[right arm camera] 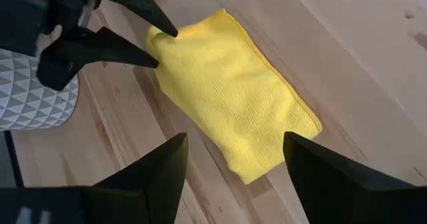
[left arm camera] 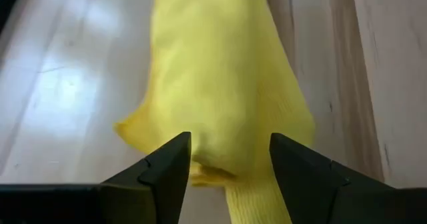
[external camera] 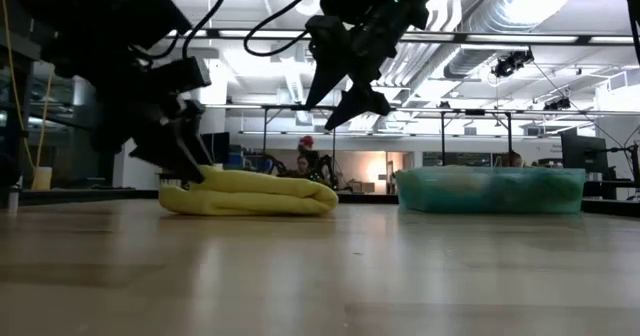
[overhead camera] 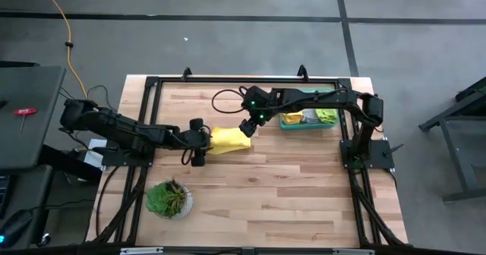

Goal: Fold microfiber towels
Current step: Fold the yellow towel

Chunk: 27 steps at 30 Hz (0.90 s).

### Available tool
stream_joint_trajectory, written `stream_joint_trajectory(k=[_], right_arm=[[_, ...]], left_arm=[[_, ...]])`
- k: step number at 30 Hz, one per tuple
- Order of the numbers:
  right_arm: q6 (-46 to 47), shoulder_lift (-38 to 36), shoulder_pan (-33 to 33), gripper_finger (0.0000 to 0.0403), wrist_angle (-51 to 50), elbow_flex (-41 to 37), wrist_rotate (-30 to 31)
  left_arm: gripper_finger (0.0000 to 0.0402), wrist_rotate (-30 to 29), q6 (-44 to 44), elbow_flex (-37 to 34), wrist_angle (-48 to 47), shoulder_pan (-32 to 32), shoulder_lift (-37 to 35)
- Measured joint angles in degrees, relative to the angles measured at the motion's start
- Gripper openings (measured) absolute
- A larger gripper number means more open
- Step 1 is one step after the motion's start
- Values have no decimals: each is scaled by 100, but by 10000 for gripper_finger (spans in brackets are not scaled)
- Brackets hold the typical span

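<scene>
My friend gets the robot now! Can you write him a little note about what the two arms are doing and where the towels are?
Left tool: open, low at one end of the folded yellow towel, its tips either side of the edge.
Right tool: open, raised above the towel's other end, holding nothing.
Yellow towel: lying folded on the wooden table, mid-table.
Other towels: in the green tray on the right arm's side.
Done: yellow towel looks folded.
Left: probably set it with those in the tray.
</scene>
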Motion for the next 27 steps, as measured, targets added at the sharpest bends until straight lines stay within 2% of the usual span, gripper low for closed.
stream_joint_trajectory(k=[5,10,14,18,19,23,27], right_arm=[[-17,0,0,239,2,0,2],[-2,2,2,239,6,0,7],[-2,7,2,239,10,0,20],[-2,7,2,239,31,0,20],[-6,7,2,239,49,0,20],[-60,7,2,239,86,0,-1],[-660,-167,2,239,-242,0,-126]], left_arm=[[197,-13,411,0,91,0,244],[181,-357,444,0,330,3,307],[125,-554,697,0,294,15,310],[28,-610,796,41,250,24,310],[15,-617,774,132,140,44,310],[8,-805,729,947,-768,194,104],[4,-773,964,1944,-1771,435,-85]])
